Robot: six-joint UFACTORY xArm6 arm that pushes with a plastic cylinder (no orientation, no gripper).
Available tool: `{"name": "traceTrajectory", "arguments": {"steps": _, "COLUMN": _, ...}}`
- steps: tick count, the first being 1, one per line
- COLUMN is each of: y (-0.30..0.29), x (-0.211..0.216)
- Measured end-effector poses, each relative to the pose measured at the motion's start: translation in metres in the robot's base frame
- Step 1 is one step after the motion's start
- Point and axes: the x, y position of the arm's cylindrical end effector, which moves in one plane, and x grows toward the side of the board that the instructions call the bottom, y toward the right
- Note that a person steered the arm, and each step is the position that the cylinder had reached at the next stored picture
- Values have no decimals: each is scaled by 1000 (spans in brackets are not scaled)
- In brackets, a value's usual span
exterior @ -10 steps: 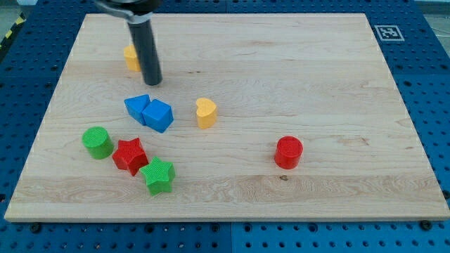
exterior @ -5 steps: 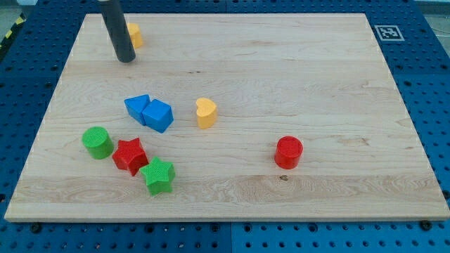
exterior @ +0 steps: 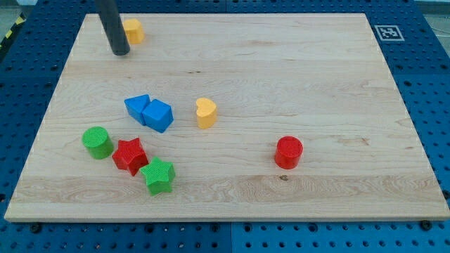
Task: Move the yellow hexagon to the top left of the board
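Note:
The yellow hexagon (exterior: pixel 133 31) lies near the board's top left corner. My tip (exterior: pixel 120 52) rests on the board just below and to the left of it, and the dark rod rises past the hexagon's left side and hides its left edge. A yellow heart (exterior: pixel 205 112) lies near the middle of the board.
Two blue blocks (exterior: pixel 150 112) touch each other left of the heart. A green cylinder (exterior: pixel 97 142), a red star (exterior: pixel 130 154) and a green star (exterior: pixel 158 176) cluster at the lower left. A red cylinder (exterior: pixel 288 152) stands at the lower right.
The yellow hexagon has moved up toward the board's top edge. My tip has moved up with it and left, from right of the hexagon to its lower left.

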Motion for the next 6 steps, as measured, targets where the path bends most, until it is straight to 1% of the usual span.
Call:
{"name": "traceTrajectory", "arguments": {"steps": 1, "y": 15, "x": -28}}
{"name": "traceTrajectory", "arguments": {"steps": 2, "y": 7, "x": -47}}
{"name": "traceTrajectory", "arguments": {"steps": 3, "y": -10, "x": -54}}
{"name": "traceTrajectory", "arguments": {"steps": 4, "y": 30, "x": -35}}
{"name": "traceTrajectory", "arguments": {"steps": 5, "y": 111, "x": 1}}
{"name": "traceTrajectory", "arguments": {"steps": 6, "y": 196, "x": 48}}
